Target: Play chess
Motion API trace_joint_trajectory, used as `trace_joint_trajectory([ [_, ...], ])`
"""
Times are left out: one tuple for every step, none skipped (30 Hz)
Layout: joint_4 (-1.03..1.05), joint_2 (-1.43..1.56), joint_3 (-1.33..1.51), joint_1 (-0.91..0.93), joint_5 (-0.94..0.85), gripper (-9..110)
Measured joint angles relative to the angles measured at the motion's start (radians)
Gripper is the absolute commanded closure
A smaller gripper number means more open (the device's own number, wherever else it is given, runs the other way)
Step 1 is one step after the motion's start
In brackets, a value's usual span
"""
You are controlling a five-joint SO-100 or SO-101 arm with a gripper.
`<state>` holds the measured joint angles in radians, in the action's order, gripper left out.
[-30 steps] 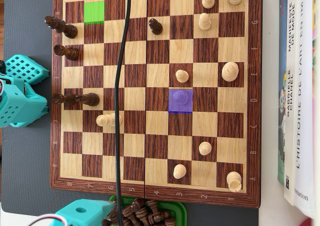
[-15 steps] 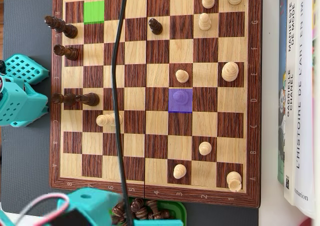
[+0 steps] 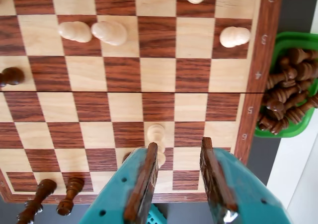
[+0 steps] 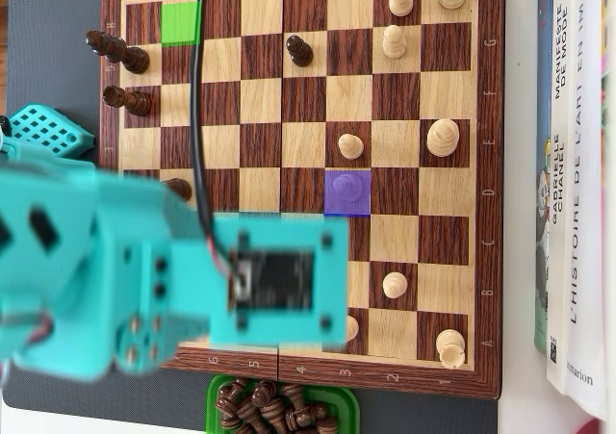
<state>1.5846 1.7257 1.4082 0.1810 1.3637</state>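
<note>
— Where's the claw (image 3: 180,177) now?

— Low over the near edge of the chessboard (image 3: 124,80) in the wrist view. Its two brown-padded fingers (image 3: 144,182) stand well apart with nothing between them, only bare squares showing in the gap.

— And the nearest piece?

— A pale pawn (image 3: 156,134) stands just ahead of the left finger's tip, a little to the left of the gap. It looks upright, its long axis running top to base toward the camera. It isn't between the fingers, and I can't tell whether the finger touches it.

— Anything else around it?

— Further ahead and to the left, two pale pieces (image 3: 92,31) stand side by side; ahead and to the right, another pale pawn (image 3: 234,36) stands near the board's rim. Two dark pieces (image 3: 52,196) stand at the near left corner, their long axes slanting in the picture toward the lower left. Off the board to the right of the claw, a green tray (image 3: 278,50) holds a heap of dark pieces.

— How's the arm posed?

— From overhead, the teal arm (image 4: 164,275) reaches in from the left across the lower left of the board, blurred, a black cable (image 4: 195,107) trailing up over the squares. A purple-tinted square (image 4: 347,192) and a green-tinted square (image 4: 181,23) lie beyond it. Books (image 4: 577,184) lie on the desk (image 4: 520,165) past the board's far side.
</note>
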Motion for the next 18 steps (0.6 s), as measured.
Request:
trace_joint_trajectory([
  [0.000,0.008,0.011,-0.018,0.017,88],
  [0.000,0.014,0.020,-0.043,0.034,88],
  [0.000,0.014,0.028,-0.071,0.052,88],
  [0.000,0.014,0.037,-0.106,0.067,88],
  [0.000,0.014,0.038,-0.133,0.083,88],
  [0.000,0.014,0.038,-0.150,0.098,88],
  [0.000,0.014,0.038,-0.161,0.114,88],
  [-0.002,0.014,0.038,-0.169,0.126,88],
  [-0.008,0.014,0.038,-0.181,0.140,88],
  [-0.020,0.014,0.038,-0.195,0.147,88],
  [-0.035,0.012,0.038,-0.206,0.152,88],
  [-0.051,0.003,0.038,-0.209,0.153,88],
  [-0.067,-0.017,0.038,-0.207,0.156,88],
  [-0.083,-0.038,0.038,-0.202,0.158,88],
  [-0.091,-0.060,0.038,-0.202,0.164,88],
  [-0.094,-0.086,0.035,-0.206,0.170,88],
  [-0.095,-0.104,0.028,-0.212,0.175,88],
  [-0.097,-0.123,0.018,-0.213,0.175,88],
])
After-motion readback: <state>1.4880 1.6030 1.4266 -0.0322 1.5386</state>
